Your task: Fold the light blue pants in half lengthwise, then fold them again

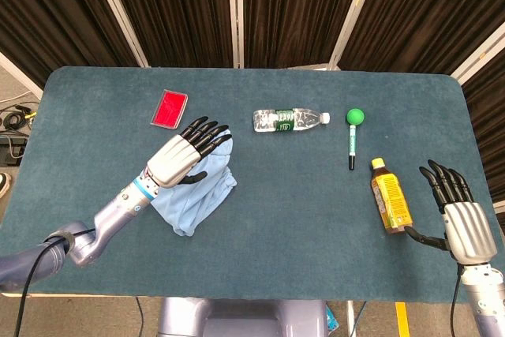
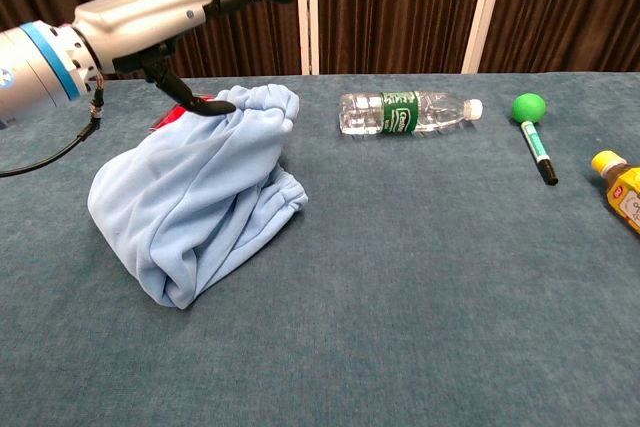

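Note:
The light blue pants (image 1: 196,189) lie bunched in a doubled heap left of the table's middle. In the chest view the light blue pants (image 2: 195,197) rise to a peak at their far end. My left hand (image 1: 183,153) hovers over that far end with its fingers stretched out and apart. In the chest view the left hand (image 2: 165,12) is above the cloth, and only its thumb (image 2: 190,95) reaches down to touch the raised edge. My right hand (image 1: 461,222) rests near the table's right front corner, fingers straight, holding nothing.
A red card (image 1: 170,108) lies behind the pants. A clear water bottle (image 1: 290,120) and a green-capped marker (image 1: 353,135) lie at the back middle. A yellow bottle (image 1: 390,200) lies just left of my right hand. The blue table (image 1: 300,226) is bare in front.

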{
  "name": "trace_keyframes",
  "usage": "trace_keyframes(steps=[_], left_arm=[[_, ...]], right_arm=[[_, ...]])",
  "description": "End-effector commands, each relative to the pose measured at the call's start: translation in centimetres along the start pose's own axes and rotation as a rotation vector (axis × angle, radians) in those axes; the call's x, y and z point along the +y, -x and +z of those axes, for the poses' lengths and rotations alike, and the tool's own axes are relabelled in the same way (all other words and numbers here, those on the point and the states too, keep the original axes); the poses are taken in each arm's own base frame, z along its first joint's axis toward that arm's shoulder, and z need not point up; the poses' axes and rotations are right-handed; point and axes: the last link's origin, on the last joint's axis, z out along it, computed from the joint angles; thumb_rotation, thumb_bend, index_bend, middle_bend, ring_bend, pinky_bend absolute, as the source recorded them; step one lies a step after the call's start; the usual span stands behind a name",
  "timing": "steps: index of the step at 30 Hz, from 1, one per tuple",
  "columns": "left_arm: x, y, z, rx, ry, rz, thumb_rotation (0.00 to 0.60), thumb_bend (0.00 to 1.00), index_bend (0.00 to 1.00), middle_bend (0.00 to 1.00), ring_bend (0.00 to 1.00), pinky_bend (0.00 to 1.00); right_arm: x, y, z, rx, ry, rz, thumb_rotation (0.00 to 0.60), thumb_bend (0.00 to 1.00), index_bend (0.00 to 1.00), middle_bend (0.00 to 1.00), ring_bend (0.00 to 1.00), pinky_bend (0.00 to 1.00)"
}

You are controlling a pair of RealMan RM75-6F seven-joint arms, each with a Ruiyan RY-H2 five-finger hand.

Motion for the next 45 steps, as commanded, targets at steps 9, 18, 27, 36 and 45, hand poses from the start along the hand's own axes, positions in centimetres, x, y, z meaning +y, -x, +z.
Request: trace_keyframes(steps=[9, 18, 27, 36, 45], left_arm=[[-2.1, -2.1, -4.1, -0.04, -0.129, -0.077, 0.6, 0.29, 0.0, 0.0, 0.0, 0.0], [-2.9, -0.1, -5.2, -0.132, -0.18, -0.136, 0.6, 0.77, 0.03, 0.0, 0.0, 0.04], [-1.6, 3.0, -2.9, -0.191, -0.168, -0.153, 0.6, 0.88, 0.14, 0.0, 0.05, 0.13], [0.4, 6.5, -1.8, -0.289, -0.145, -0.201, 0.6, 0.88, 0.15, 0.0, 0.07, 0.15], [1.2, 8.1, -2.5, -0.338, -0.135, -0.209, 0.6, 0.88, 0.15, 0.0, 0.07, 0.15]], right_arm=[[0.0, 0.1, 0.0, -0.009, -0.002, 0.007, 0.6, 0.0, 0.0, 0.0, 0.0, 0.0], [-0.3, 0.3, 0.1, -0.016, -0.015, 0.007, 0.6, 0.0, 0.0, 0.0, 0.0, 0.0], [-0.2, 0.4, 0.2, -0.015, -0.007, 0.003, 0.6, 0.0, 0.0, 0.0, 0.0, 0.0], [0.5, 0.1, 0.3, -0.007, 0.019, 0.003, 0.6, 0.0, 0.0, 0.0, 0.0, 0.0], [0.5, -0.1, 0.3, 0.0, 0.016, 0.007, 0.6, 0.0, 0.0, 0.0, 0.0, 0.0]])
